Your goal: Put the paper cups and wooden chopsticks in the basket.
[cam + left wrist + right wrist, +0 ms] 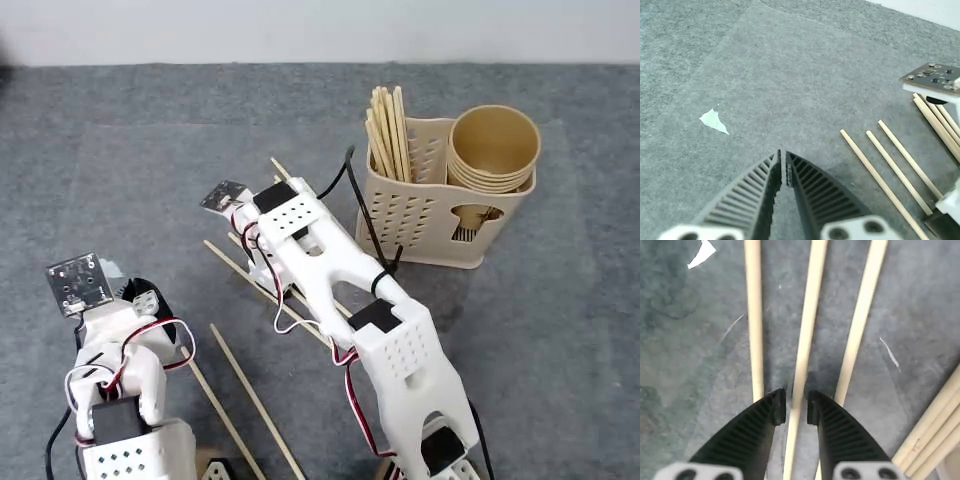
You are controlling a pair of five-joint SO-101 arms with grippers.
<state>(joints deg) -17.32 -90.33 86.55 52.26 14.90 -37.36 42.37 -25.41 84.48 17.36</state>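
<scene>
Grey carpet (150, 150): covers the table; every loose stick lies flat on it.
Basket (440, 225): stands far right, well apart from the left arm. A bundle of wooden chopsticks (388, 130) stands upright in its left compartment.
Paper cups (495, 150): stacked mouth-up in the basket's right compartment, so that part of the task looks done.
Right arm (400, 340): stretches from near right toward the centre, over the loose sticks.
Left arm (120, 400): sits near left, farther from the basket than the right arm.
Right gripper (796, 405): down on the carpet astride the middle chopstick (810, 315). The jaws are still open wider than the stick, one pad on each side, and are not yet pinching it.
Left gripper (783, 162): tips pressed together, holding nothing.
Key relation: the middle chopstick runs straight out ahead of the right gripper, its long axis crossing the closing direction squarely. Its neighbours (754, 315) (867, 315) lie parallel, just beside each jaw and apart from it.
Stick heading: in the high view the loose chopsticks (255, 400) run from far left to near right, the far ends pointing away from the basket.
Next move, as a judgement: close on the stick, lift it, carry it right and far, then tip it upright for the left compartment.
Nearer arm: the right one, for this stick and for the basket.
</scene>
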